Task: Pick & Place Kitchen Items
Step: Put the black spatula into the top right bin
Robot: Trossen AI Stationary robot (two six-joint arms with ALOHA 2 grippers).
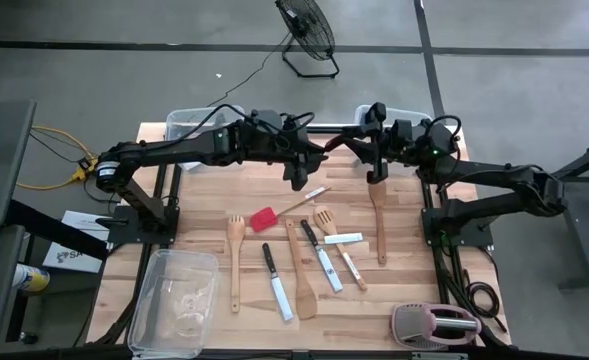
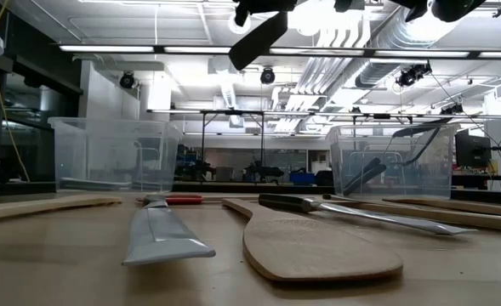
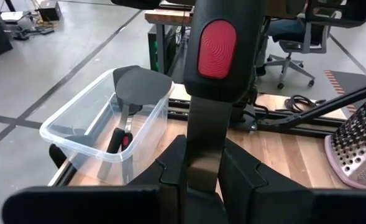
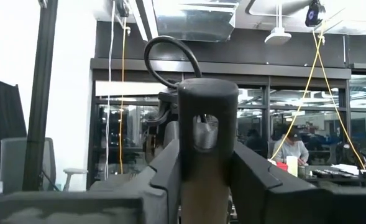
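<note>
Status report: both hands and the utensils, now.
Left hand shut on black utensil, raised above the table. Right hand shut on dark handle, raised. Knives and wooden spoon remain on table.

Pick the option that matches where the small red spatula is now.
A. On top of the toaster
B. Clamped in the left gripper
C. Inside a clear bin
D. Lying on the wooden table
D: in the high view the small red spatula lies flat on the wooden table, between two wooden utensils and clear of both grippers.
</note>
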